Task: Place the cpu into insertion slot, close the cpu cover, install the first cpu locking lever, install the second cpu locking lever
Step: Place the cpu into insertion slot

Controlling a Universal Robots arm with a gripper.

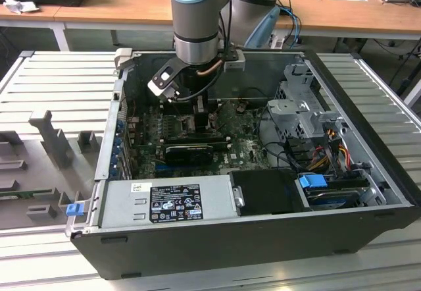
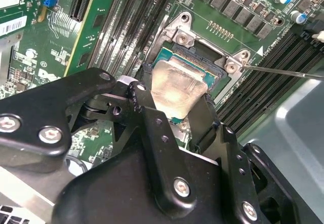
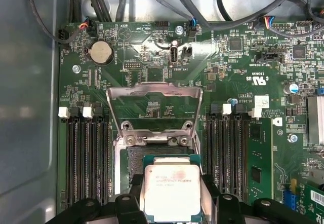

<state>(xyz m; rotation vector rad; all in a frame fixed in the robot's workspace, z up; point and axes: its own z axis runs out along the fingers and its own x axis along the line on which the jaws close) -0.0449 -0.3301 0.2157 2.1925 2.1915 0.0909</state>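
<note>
We hold the chip over the open socket.

In the exterior view, our end effector (image 1: 197, 118) reaches down into the open computer case (image 1: 263, 235), toward its far side and the exterior view's left. In the second wrist view, it is closed on the silvery chip (image 2: 177, 87), with a black finger (image 2: 137, 95) on each side, just over the socket (image 2: 215, 78). In the first wrist view, the cover (image 3: 154, 88) stands hinged open at the socket's edge, and the dark pin field partly shows beside the chip.
</note>
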